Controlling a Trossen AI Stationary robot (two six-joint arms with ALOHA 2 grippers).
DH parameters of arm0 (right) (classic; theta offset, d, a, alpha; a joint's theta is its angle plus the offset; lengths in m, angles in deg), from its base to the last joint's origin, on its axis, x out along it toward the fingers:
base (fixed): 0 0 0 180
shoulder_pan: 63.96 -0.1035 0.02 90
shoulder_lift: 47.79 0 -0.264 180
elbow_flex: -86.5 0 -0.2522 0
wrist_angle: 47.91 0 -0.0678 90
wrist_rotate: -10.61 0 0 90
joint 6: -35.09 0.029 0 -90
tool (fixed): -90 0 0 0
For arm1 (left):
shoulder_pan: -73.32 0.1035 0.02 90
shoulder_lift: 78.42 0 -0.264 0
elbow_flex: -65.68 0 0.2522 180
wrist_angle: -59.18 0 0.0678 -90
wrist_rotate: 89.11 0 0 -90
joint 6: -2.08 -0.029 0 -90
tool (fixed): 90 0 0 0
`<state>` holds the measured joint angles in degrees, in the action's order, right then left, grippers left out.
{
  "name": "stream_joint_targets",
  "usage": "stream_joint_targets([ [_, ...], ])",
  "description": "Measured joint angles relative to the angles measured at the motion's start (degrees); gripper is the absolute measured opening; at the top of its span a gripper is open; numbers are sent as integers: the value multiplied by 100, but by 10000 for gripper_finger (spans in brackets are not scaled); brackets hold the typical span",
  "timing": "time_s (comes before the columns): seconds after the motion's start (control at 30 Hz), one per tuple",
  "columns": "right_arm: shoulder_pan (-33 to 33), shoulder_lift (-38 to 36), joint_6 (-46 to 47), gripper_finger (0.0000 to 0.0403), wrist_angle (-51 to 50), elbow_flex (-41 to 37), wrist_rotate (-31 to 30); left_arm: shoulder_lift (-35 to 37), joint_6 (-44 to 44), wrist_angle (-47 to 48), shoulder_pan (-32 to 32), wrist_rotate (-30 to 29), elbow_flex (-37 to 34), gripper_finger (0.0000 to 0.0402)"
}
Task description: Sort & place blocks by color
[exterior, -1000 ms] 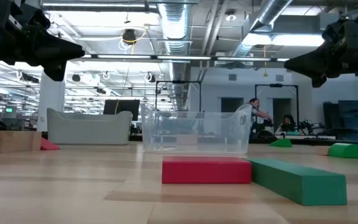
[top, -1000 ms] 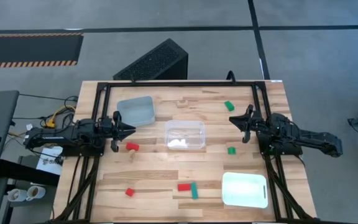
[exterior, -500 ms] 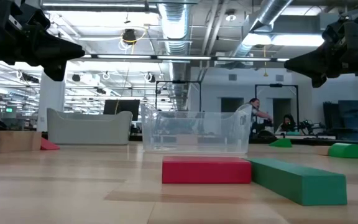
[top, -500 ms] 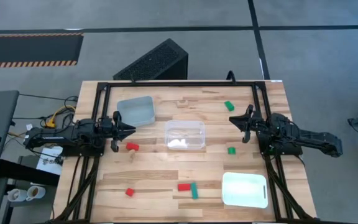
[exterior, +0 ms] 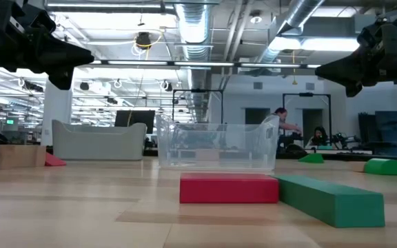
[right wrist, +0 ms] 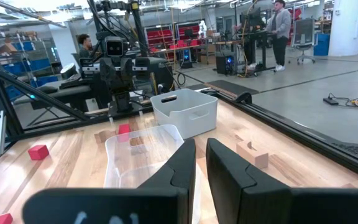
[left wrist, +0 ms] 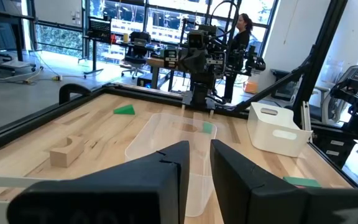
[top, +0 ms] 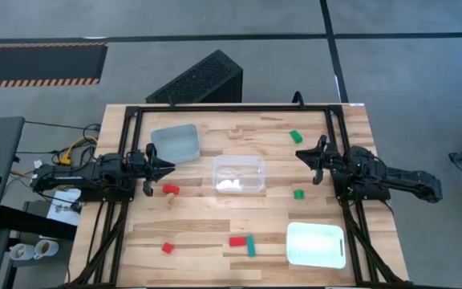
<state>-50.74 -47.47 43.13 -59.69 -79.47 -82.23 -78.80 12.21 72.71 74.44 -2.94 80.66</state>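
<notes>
My left gripper (top: 169, 168) hangs above the left side of the pale wooden table (top: 199, 233), its two dark fingers (left wrist: 166, 168) drawn nearly together with only a narrow slit between them and nothing in it. My right gripper (top: 299, 156) hangs over the right side, facing the left one across the middle, its fingers (right wrist: 182, 165) likewise almost closed on empty air.

Between them sits the clear plastic tub (top: 238, 174); nothing lies inside it. A grey plastic tub (top: 175, 143) stands near the far left, just beyond my left gripper, and a white plastic tub (top: 316, 244) near the front right.

The blocks lie scattered on the bare wood. A small red block (top: 170, 190) rests just below my left gripper, with a pale wooden piece (top: 169, 201) beside it. Another red cube (top: 167, 248) lies near the front left. A red bar (top: 237, 241) touches a green bar (top: 250, 246) at the front centre. One green block (top: 296, 137) lies near the far right, a half-round green one (top: 298, 193) just beside my right arm. A notched natural-wood block (top: 235, 132) lies towards the far edge.
</notes>
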Motion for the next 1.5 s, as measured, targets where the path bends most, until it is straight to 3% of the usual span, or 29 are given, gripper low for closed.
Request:
stream_joint_targets([
  [0.8, 1, 0, 0, 63, 0, -1, -1, 0, 0, 0, -1, 0, 0, 53],
  [0.87, 6, -2, -427, 63, 23, -1, -17, 2, 0, 1, -2, 0, 0, 53],
  [1.03, 82, -1, -2588, 63, 33, -2, -33, 1, 0, 1, -2, -1, 1, 53],
  [1.2, 82, 0, -3314, 63, 187, 0, -167, 1, 0, 0, -2, 0, 1, 53],
  [1.33, 74, -2, -3085, 63, 414, -2, -163, 2, 0, 0, -2, 0, 1, 53],
  [1.5, 69, -2, -1363, 63, 474, -2, -162, 1, 0, 0, -1, -2, -1, 53],
])
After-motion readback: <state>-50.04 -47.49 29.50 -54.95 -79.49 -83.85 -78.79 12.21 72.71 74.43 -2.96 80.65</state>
